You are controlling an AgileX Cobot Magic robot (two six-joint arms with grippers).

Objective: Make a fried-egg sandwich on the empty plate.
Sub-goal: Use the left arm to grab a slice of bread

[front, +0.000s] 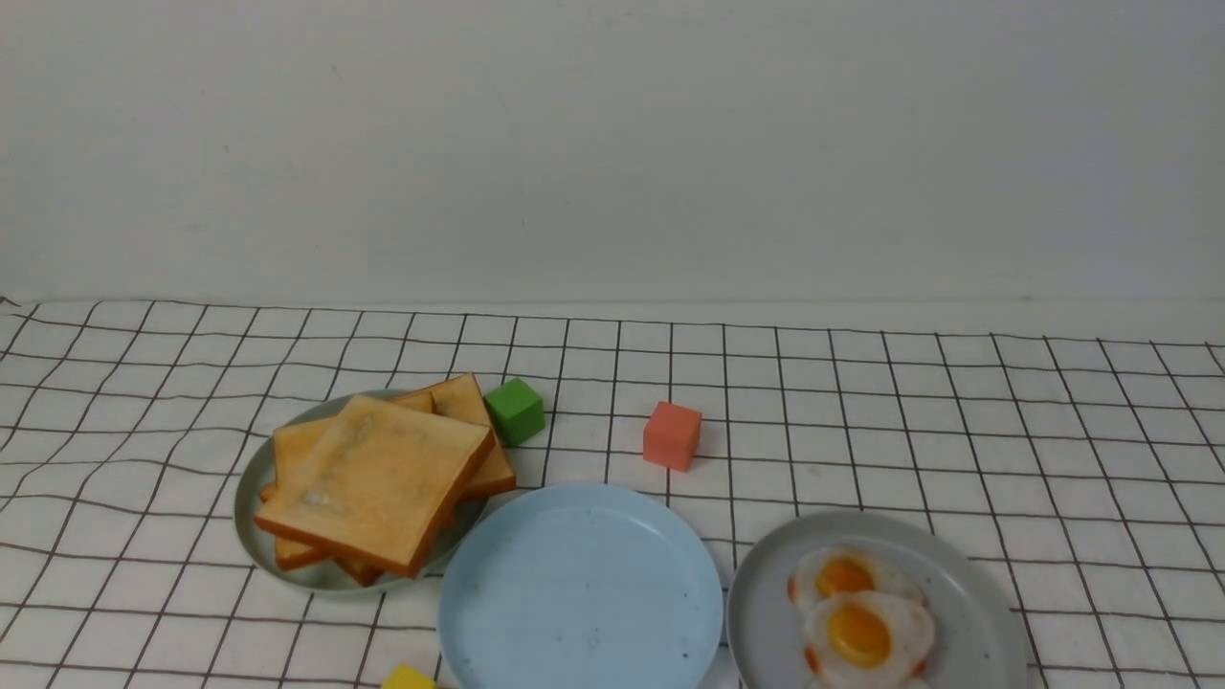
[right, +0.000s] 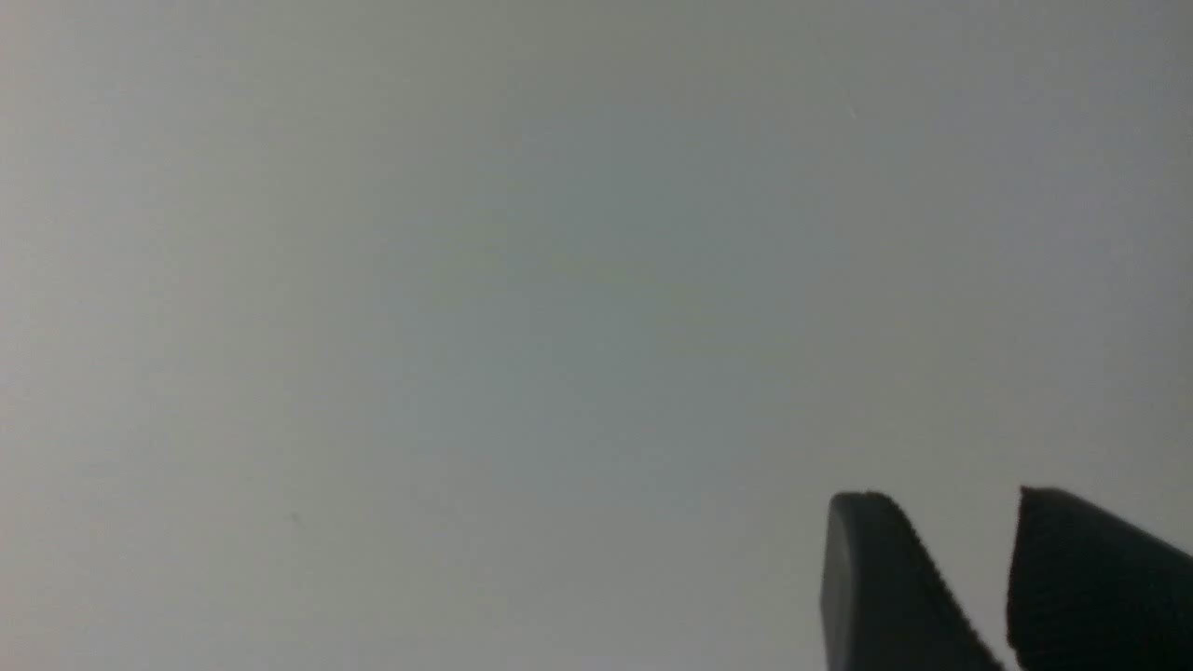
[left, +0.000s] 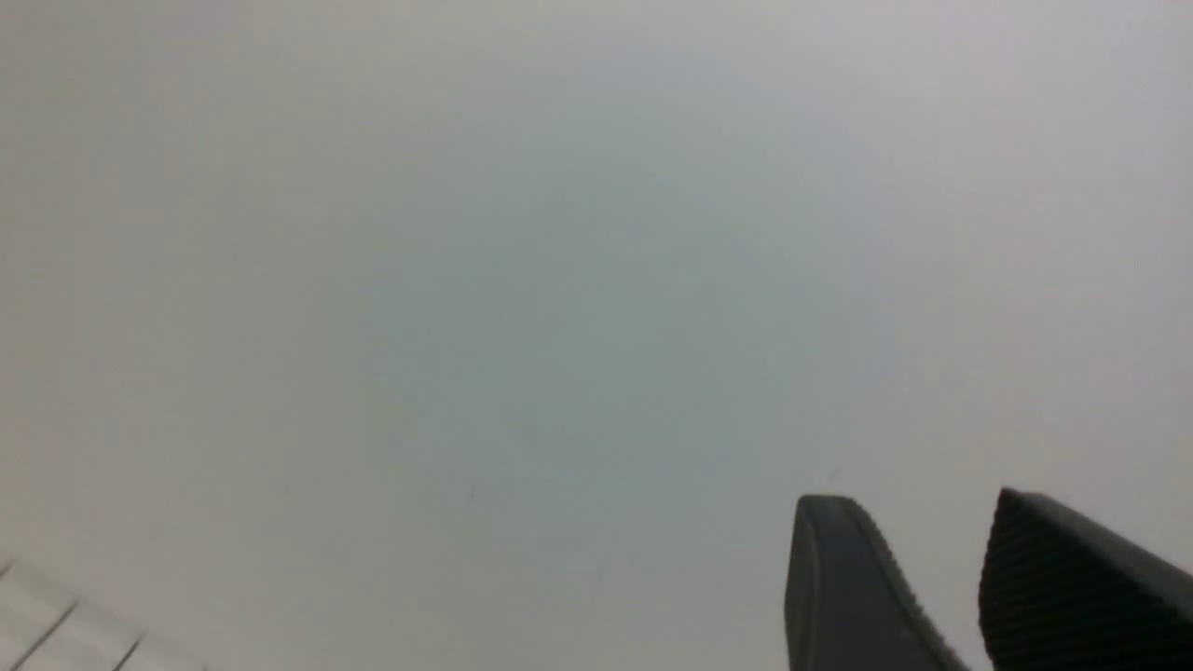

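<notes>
A: Checking for the fried-egg sandwich first: none stacked anywhere yet. Meant to end up on the empty plate (front: 580,584), sky-blue, bare, at the near edge of the scene, in the middle.

B: Agreed. Parts on separate plates. Toast slices (front: 378,483) piled askew on the pale green plate (front: 251,488), left of the blue one and just beside. Fried eggs (front: 861,627), two, overlapping, on the grey plate (front: 967,584), near and to the right.

A: Handling?

B: Toast: probably light, fairly stiff, dry enough not to slip. Best pinched across an edge of the top slice standing proud of the pile, clear of the rim. Eggs: likely soft, floppy and slick. Best taken by the thin white margin, not the yolk, and lifted slowly. Guesses only, judged by looks.

A: Worth watching the green cube (front: 515,411), just beside the far corner of the pile; touching or not, cannot tell. Orange-red cube (front: 672,435) farther right, clear of everything.

B: Pincers?

A: Left gripper (left: 918,503): jaws partly apart, nothing between. Right gripper (right: 946,499): same, partly apart, empty. Neither visible from the front. Only blank pale background behind the fingers in both wrist views.
</notes>
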